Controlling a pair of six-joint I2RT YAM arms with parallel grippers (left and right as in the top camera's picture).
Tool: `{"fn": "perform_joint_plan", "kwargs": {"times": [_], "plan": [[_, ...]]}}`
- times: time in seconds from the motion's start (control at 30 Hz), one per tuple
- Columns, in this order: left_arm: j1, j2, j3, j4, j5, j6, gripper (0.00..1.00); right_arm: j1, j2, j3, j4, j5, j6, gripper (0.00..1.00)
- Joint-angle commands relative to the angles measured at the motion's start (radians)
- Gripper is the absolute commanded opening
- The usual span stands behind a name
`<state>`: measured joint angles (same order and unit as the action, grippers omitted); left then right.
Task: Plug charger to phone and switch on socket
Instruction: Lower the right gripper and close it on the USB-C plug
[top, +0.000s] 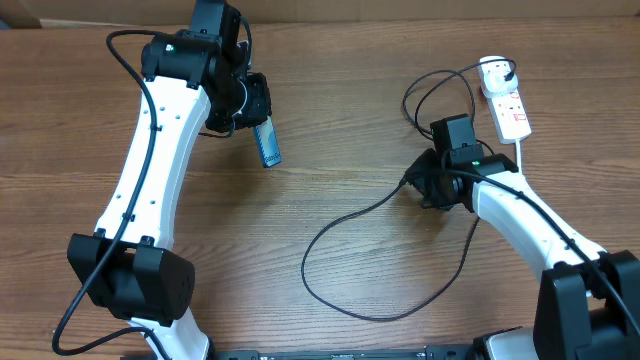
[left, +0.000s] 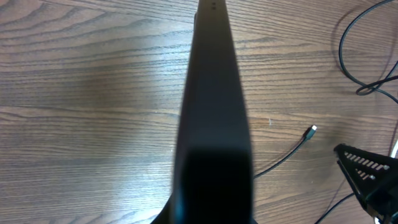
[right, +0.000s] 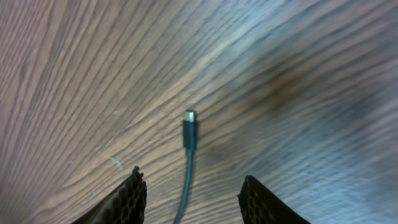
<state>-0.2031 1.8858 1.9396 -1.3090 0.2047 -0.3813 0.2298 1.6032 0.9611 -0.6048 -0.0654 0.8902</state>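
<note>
My left gripper (top: 254, 112) is shut on the phone (top: 268, 142), holding it on edge above the table at the upper left. In the left wrist view the phone (left: 214, 106) is a dark slab down the middle that hides the fingers. The charger (top: 304, 268) loops across the table, and its plug (top: 496, 71) sits at the end of the white socket (top: 511, 112) at the upper right. Its connector tip (right: 189, 129) lies on the wood, and the cable runs back between the fingers (right: 129, 198) of my right gripper (right: 193, 176). That gripper is open around the cable without touching it.
The wooden table (top: 330, 120) carries the charger's loose loops between the two arms. The connector tip (left: 311, 130) and my right gripper (left: 368, 175) show at the right of the left wrist view. The socket's thick white cord (top: 519, 150) runs under the right arm.
</note>
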Motion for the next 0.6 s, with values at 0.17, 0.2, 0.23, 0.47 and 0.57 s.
{"fn": "perform_joint_plan", "kwargs": {"times": [0.17, 0.2, 0.23, 0.47, 0.57], "plan": [[-0.009, -0.01, 0.013, 0.008, -0.002, 0.014, 0.04, 0.01, 0.109, -0.002, 0.042, -0.025, 0.04, 0.49], [-0.009, -0.01, 0.013, 0.008, -0.002, 0.014, 0.04, 0.01, 0.119, -0.002, 0.051, -0.027, 0.042, 0.49], [-0.009, -0.01, 0.013, 0.008, -0.002, 0.015, 0.04, 0.01, 0.131, -0.002, 0.067, -0.038, 0.041, 0.49], [-0.009, -0.01, 0.013, 0.009, -0.002, 0.015, 0.04, 0.011, 0.172, -0.002, 0.1, -0.067, 0.045, 0.45], [-0.009, -0.01, 0.013, 0.011, -0.002, 0.015, 0.04, 0.011, 0.184, -0.002, 0.104, -0.068, 0.045, 0.41]]}}
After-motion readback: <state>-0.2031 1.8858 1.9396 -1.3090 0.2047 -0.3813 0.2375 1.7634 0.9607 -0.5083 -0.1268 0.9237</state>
